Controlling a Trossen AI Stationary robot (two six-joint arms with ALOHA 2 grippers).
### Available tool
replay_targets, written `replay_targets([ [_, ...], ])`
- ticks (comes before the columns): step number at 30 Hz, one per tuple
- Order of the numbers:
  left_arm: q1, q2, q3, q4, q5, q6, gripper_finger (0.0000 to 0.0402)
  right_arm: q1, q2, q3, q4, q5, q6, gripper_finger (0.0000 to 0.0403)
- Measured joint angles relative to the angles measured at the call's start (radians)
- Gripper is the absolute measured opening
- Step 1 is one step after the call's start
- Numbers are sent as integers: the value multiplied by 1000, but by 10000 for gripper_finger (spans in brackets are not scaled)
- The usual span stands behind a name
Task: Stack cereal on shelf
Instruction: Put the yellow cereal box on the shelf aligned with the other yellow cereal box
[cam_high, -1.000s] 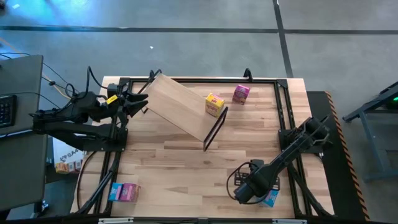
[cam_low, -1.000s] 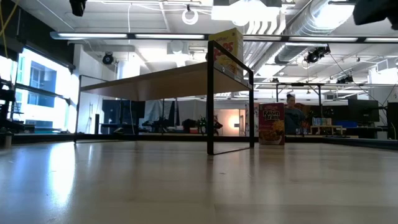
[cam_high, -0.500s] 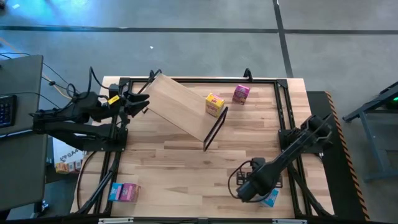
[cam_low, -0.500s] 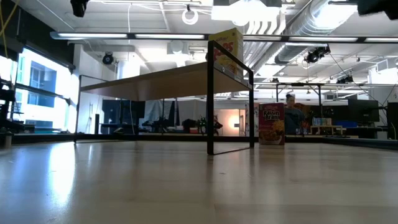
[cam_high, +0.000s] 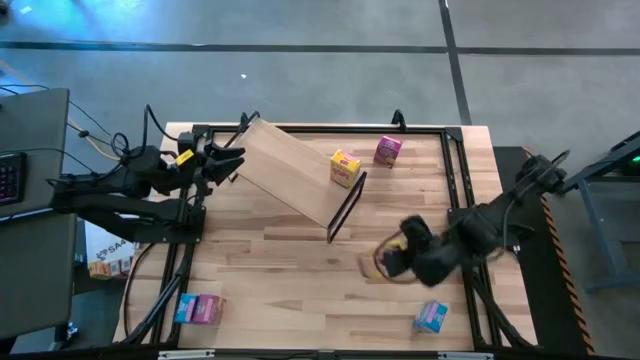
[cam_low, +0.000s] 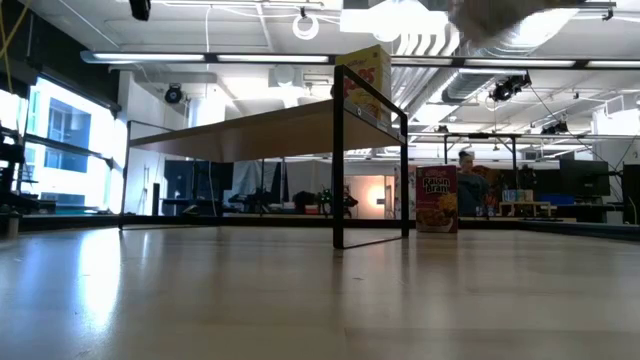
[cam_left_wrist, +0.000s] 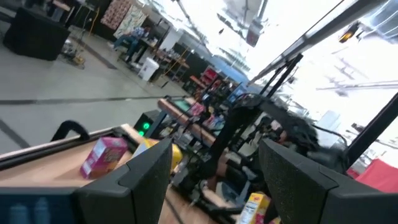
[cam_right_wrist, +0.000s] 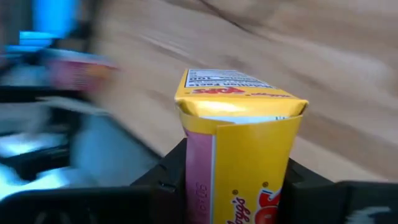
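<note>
I see the striped wooden table (cam_high: 290, 250) on grey floor. The shelf (cam_high: 290, 168) runs diagonally, far-left corner toward centre. My right gripper (cam_right_wrist: 233, 180) clamps a yellow box (cam_right_wrist: 239, 149) right of the table's centre; left gripper (cam_high: 228, 165) spread open.

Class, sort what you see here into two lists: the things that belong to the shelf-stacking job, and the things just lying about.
Job:
shelf
yellow box on the shelf
pink box
blue and pink boxes
blue box
yellow box in the right gripper

Lying about:
keyboard
cables
left gripper, waiting by the shelf
</note>
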Motion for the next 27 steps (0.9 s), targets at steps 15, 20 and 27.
replay_targets([
  [15,0,49,0,72,23,1,234,-471,186,382,85,-127,-978,106],
  [20,0,61,0,71,23,1,234,-526,353,614,-154,-163,-1107,106],
  [27,0,63,0,72,23,1,234,-532,523,825,-353,-143,-1207,106],
])
